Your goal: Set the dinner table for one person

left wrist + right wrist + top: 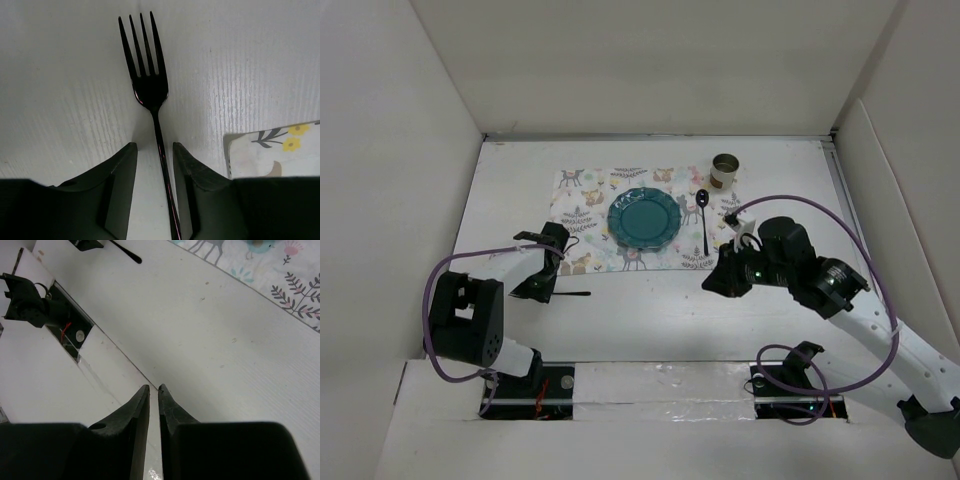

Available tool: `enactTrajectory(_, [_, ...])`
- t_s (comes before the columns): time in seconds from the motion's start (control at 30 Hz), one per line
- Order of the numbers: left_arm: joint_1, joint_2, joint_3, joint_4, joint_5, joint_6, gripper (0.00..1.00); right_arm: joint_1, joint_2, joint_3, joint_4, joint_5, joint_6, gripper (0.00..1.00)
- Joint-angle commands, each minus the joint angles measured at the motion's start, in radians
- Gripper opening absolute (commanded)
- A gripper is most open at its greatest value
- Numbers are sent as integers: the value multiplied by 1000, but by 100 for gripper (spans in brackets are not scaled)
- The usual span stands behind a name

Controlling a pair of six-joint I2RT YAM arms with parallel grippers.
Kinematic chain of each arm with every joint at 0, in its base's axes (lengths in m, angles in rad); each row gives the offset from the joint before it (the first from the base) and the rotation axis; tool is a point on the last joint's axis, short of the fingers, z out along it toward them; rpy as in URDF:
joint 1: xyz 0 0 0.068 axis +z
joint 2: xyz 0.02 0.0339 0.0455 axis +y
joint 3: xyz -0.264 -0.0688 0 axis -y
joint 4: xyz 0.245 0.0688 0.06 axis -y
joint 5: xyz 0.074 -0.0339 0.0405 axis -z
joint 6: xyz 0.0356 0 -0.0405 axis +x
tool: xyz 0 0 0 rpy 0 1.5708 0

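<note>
Fork (151,90) lay flat on the table (650,310), just off the placemat's (272,150) near-left corner — handle running between the left gripper's (155,152) part-open jaws, tines pointing away. Not gripped yet. Right gripper (153,392) — nearly shut, empty, farther off.

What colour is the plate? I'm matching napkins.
Teal plate, clearest in the top external view.

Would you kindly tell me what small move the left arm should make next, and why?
Probably close the left claw on the fork: its handle runs between the open fingers, lying on the table, off the placemat.
</note>
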Motion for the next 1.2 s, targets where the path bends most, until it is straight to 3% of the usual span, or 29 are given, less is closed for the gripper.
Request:
enactTrajectory(0.0, [5, -7, -9, -10, -62, -33, 31, 19, -2, 54, 1, 13, -18, 18])
enactTrajectory(0.13, [5, 7, -21, -1, -55, -12, 2, 28, -7, 62, -7, 43, -16, 18])
enactTrajectory(0.17, [5, 4, -29, 0, -53, -12, 0, 28, -7, 63, -8, 43, -16, 18])
enactTrajectory(0.37, [5, -108, -16, -76, -114, 80, 0, 37, 1, 71, 2, 39, -13, 18])
enactTrajectory(0.5, [-36, -221, 76, -57, -157, 317, 0, 28, 4, 51, 48, 7, -1, 19])
enactTrajectory(0.63, [-47, -284, 175, 66, -72, 621, 0, 19, 22, 31, 77, -6, 11, 18])
enactTrajectory(0.8, [-47, -205, 299, 141, 13, 998, 0, -3, 29, 39, 73, 35, 22, 18])
enactTrajectory(0.93, [-47, -32, 437, 203, 94, 1215, 0, -47, 16, 48, 64, 129, 33, 18])
enactTrajectory(1.17, [-59, 113, 589, 328, 140, 1370, 0, -113, 41, 59, 39, 183, 40, 18])
